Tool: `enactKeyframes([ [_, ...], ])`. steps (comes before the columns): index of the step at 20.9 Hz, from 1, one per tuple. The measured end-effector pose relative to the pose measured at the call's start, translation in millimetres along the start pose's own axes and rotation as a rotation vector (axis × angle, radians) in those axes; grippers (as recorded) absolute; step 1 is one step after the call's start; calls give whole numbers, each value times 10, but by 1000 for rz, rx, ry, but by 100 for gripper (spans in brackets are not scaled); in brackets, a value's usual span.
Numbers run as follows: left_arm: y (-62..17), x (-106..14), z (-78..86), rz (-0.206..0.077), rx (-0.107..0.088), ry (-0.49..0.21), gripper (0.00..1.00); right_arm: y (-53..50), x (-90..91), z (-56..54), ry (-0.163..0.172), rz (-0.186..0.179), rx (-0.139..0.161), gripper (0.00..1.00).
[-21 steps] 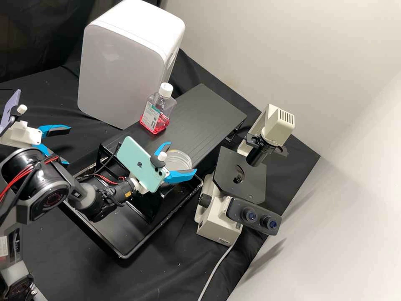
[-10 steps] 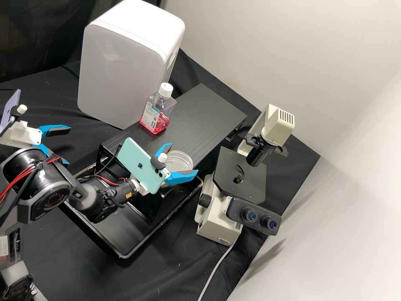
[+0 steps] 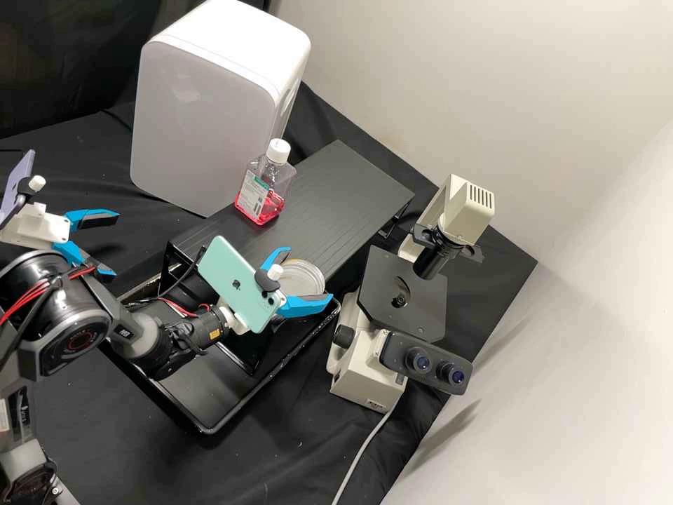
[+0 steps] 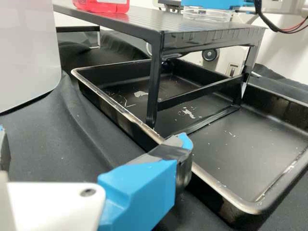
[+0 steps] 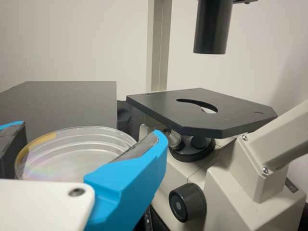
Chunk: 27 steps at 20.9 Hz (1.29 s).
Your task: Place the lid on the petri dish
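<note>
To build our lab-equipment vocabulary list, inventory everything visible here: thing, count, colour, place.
Cloth-covered bench: one, black.
Shallow metal tray: one, black, on the bench.
Slatted metal shelf: one, black, standing in the tray.
Rounded box-shaped appliance: one, white, behind the shelf.
Microscope: one, off-white, black stage, beside the tray.
Plastic culture flask: one, red liquid, white cap, on the shelf.
Clear round plastic petri dish: one, transparent, on the shelf near the microscope.
Left gripper: one, blue-fingered, open, over the bench beside the tray.
Right gripper: one, blue-fingered, at the petri dish.

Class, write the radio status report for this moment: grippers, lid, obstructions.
Left gripper open, near the tray. Right gripper shut on the lid, atop the black shelf. Microscope close by, not blocking.
</note>
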Motion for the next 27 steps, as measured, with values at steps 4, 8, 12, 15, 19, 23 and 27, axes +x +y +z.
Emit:
enactKeyframes([
  [4, -3, 1, -1, -1, 0, 0, 100, 9, -6, 14, -5, 3, 3, 0],
  [8, -3, 1, -1, -1, 0, 0, 100, 8, -6, 12, -4, 2, 7, 0],
  [12, -3, 1, -1, -1, 0, 0, 100, 8, -6, 12, -4, 2, 7, 100],
  [15, -3, 1, -1, -1, 0, 0, 100, 8, -6, 12, -4, 2, 7, 100],
  [19, -13, 30, -6, -4, 0, 1, 100, 4, -6, 16, -8, -3, 7, 100],
  [23, -13, 35, -7, -4, 0, 2, 100, 4, -6, 16, -8, -3, 7, 100],
  [27, -25, 38, -11, -9, 0, 3, 100, -19, -7, 39, -34, -28, 8, 100],
])
